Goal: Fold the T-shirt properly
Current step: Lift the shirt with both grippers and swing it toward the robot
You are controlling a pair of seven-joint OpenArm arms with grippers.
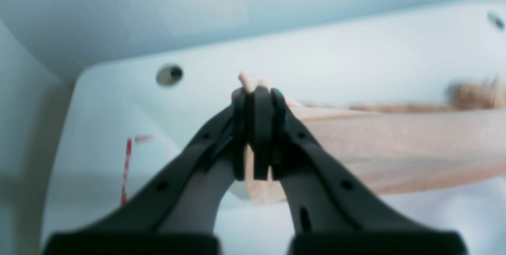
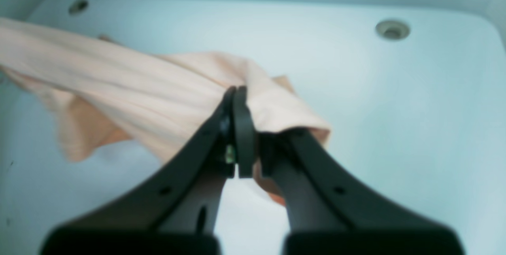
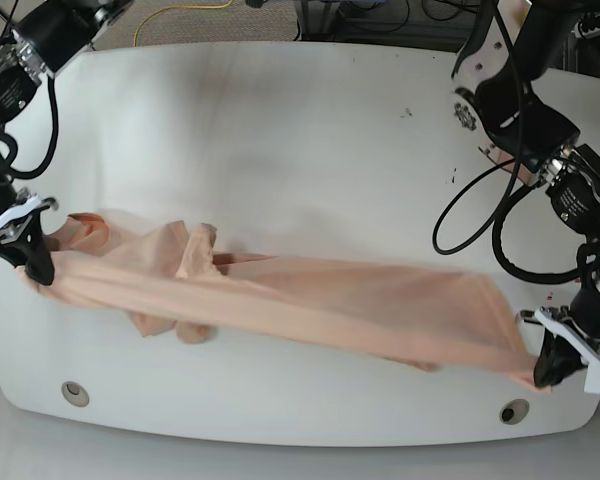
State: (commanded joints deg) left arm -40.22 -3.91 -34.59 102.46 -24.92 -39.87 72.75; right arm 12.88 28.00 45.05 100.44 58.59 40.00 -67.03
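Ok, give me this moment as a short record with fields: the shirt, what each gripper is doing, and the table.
garment: peach-pink T-shirt, stretched out long between the two arms, not yet folded
left gripper: shut on one end of the shirt, near a table corner
right gripper: shut on the opposite end, with cloth bunched around it
slack: loose folds trailing on the surface near the right gripper's end
surface: white table with round holes near its corners

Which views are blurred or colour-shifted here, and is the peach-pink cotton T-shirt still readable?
Left wrist: soft, bluish cast, black left gripper near the lens; peach-pink cotton T-shirt smeared. Right wrist: the same cool cast and blur; cloth folds readable beside the black right gripper. Base: sharpest, neutral light, wide-angle bending of the white table.
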